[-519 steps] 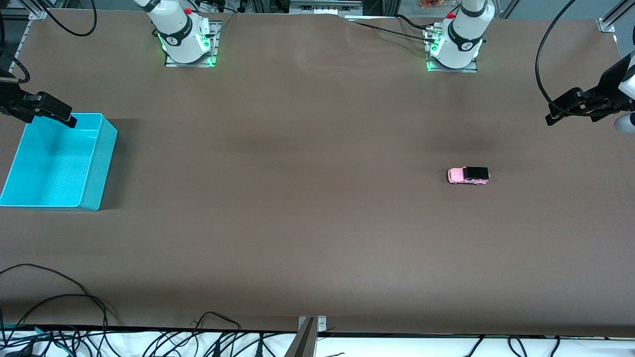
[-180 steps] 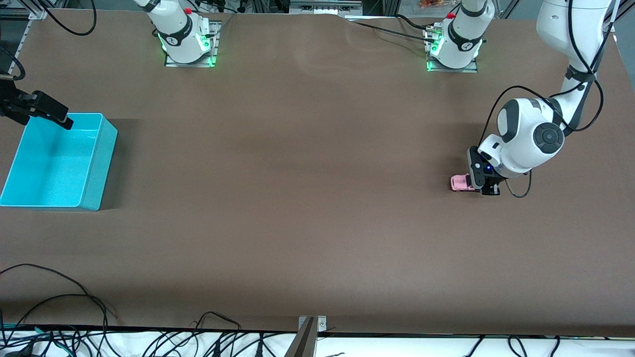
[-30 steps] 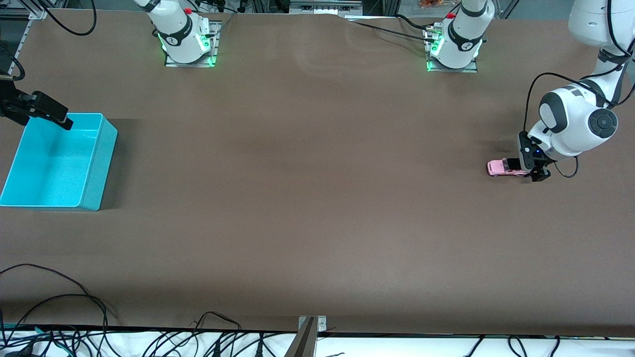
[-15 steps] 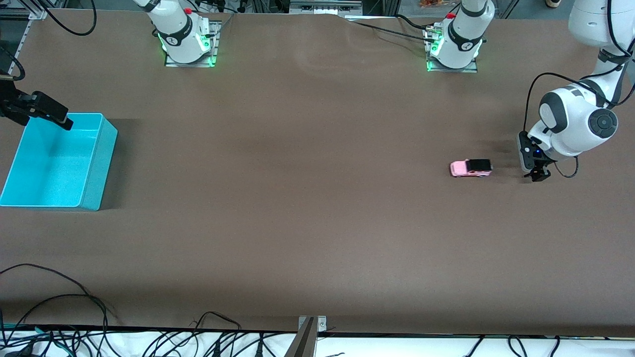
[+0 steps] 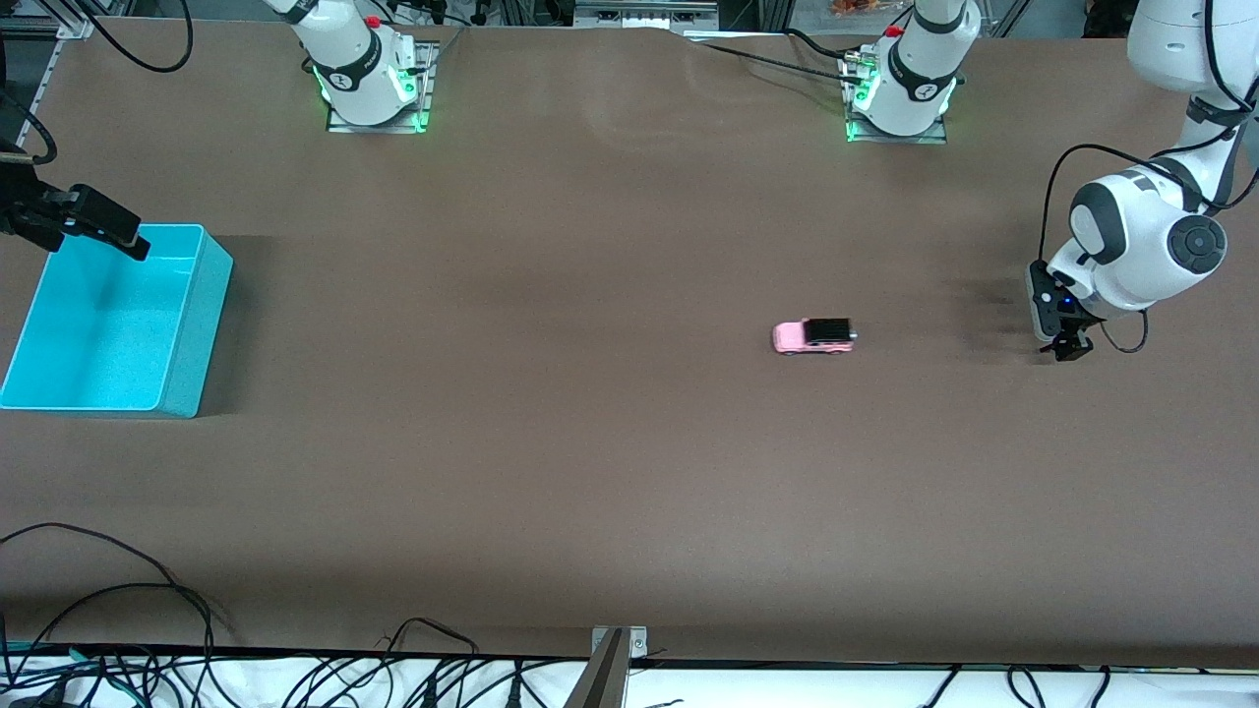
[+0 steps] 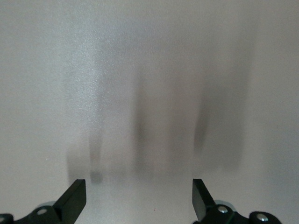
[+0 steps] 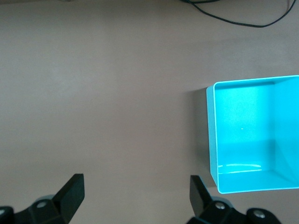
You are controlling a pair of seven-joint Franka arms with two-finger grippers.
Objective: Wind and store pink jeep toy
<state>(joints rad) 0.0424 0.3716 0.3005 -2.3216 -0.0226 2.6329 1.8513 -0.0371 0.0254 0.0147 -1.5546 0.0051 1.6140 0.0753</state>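
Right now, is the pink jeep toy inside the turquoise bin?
No, the pink jeep toy stands on the bare table, well toward the left arm's end from the turquoise bin, which holds nothing.

The tiny pink jeep toy with a black roof [image 5: 813,336] sits alone on the brown table [image 5: 590,442], well apart from the left gripper [image 5: 1065,347] low near the left arm's end; the right gripper [image 5: 126,239] hangs over the turquoise plastic bin's [image 5: 192,334] rim
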